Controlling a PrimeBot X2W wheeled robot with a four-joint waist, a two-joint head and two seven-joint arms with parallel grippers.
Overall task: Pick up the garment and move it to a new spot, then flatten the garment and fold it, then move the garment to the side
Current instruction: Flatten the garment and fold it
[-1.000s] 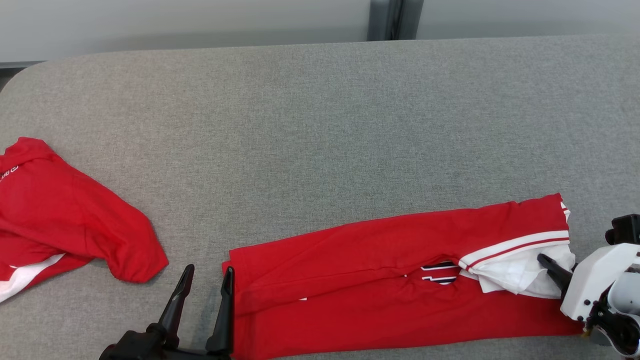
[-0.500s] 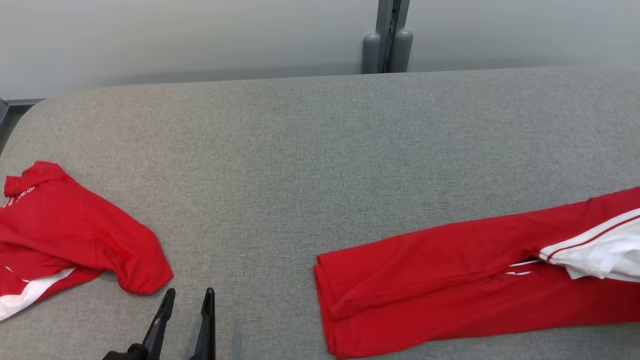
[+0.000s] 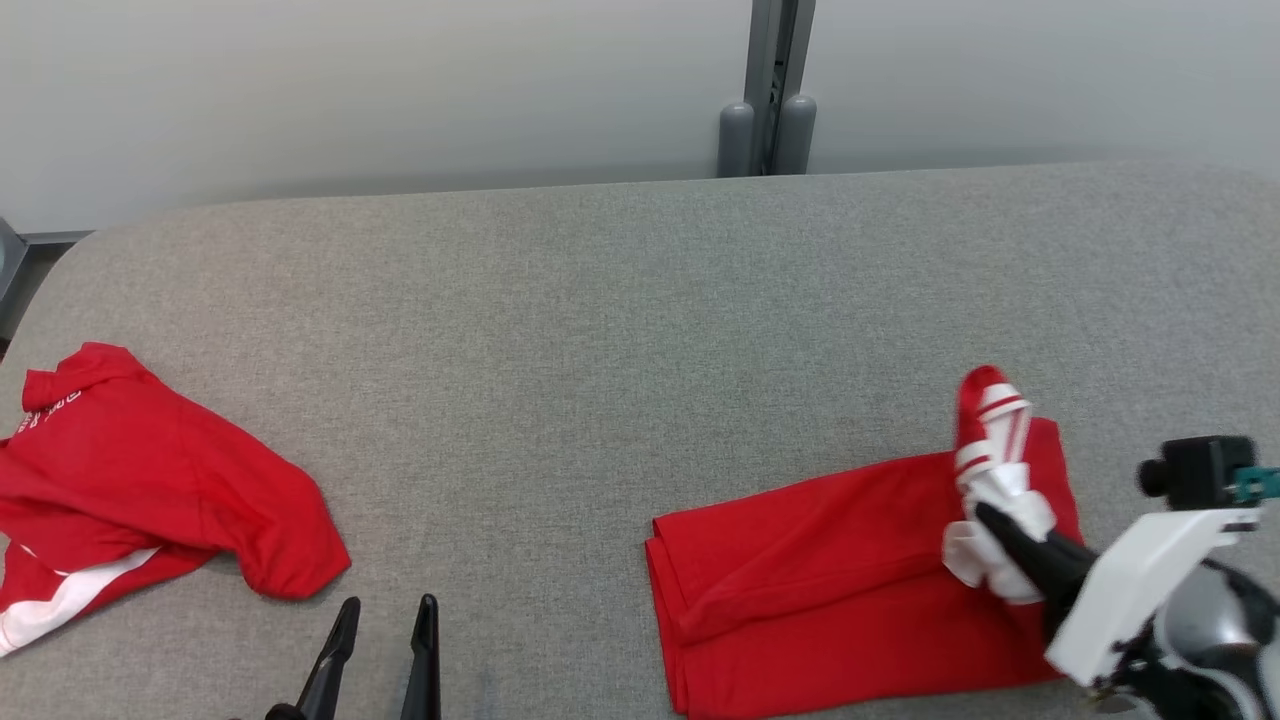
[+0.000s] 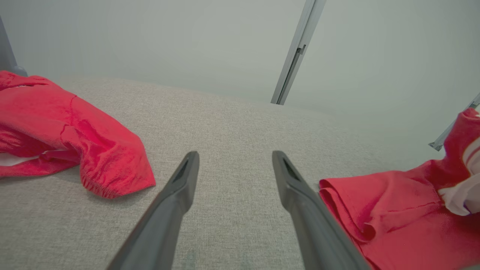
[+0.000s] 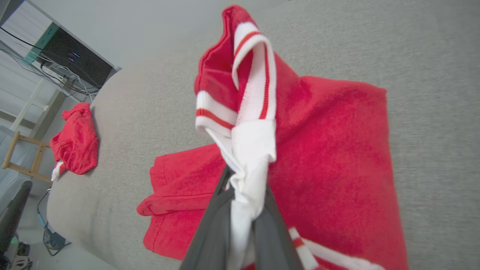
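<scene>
The garment (image 3: 840, 570) is a red top with a white, red-striped end, lying folded lengthwise on the grey table (image 3: 600, 330) at the front right. My right gripper (image 3: 985, 518) is shut on the garment's white end and holds it bunched up above the red cloth; the right wrist view shows the white cloth pinched between the fingers (image 5: 210, 228), with the garment (image 5: 330, 142) spreading below. My left gripper (image 3: 388, 603) stands open at the front edge, left of the garment (image 4: 393, 202), with nothing between its fingers (image 4: 180, 187).
A second red garment (image 3: 150, 480) lies crumpled at the table's left end, close to my left gripper (image 4: 235, 153). A grey post (image 3: 768, 100) stands behind the table's far edge. The right wrist view shows a wooden stool (image 5: 22, 157) and shelving beyond the left end.
The head camera has shifted. My right gripper has shut on the garment's white end and raised it off the table, so the garment now looks shorter. The left gripper stays open.
</scene>
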